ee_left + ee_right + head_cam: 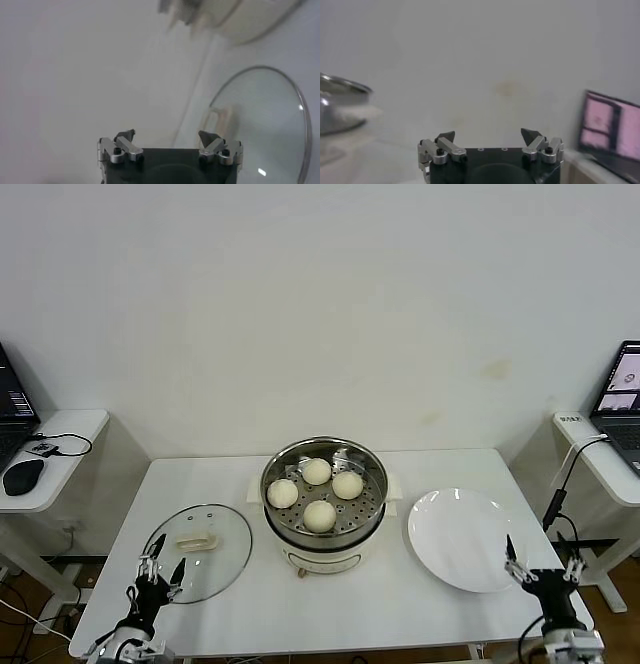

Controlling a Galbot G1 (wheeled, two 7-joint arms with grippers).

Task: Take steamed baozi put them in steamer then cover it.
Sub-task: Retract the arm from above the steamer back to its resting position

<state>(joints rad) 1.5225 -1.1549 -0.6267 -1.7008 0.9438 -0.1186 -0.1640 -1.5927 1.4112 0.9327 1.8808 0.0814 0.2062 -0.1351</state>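
- Your steamer (pixel 324 502) sits at centre of the head view, on the white table (pixel 250 614), steel pot on a cream base.
- All four steamed baozi (pixel 319 494) are already inside it on the perforated tray, two toward the back, one left, one front.
- The cover (pixel 199 551) is not on the pot; it lies flat on the table in the lower left of the frame, cream handle up, well apart from the steamer rim.
- Your left gripper (pixel 160 569) is at the lower left, just at the near edge of the cover, fingers spread apart and holding nothing; in the left wrist view the glass lid (pixel 265 125) shows beyond its tips.
- Your right gripper (pixel 543 569) is at the lower right, by the near right edge of the white plate (pixel 462 539), fingers also apart, nothing between them.
- The plate is bare, right of the steamer, not touching it.
- Right wrist view: steamer rim (pixel 340 102) at left edge, a laptop (pixel 612 127) at right.
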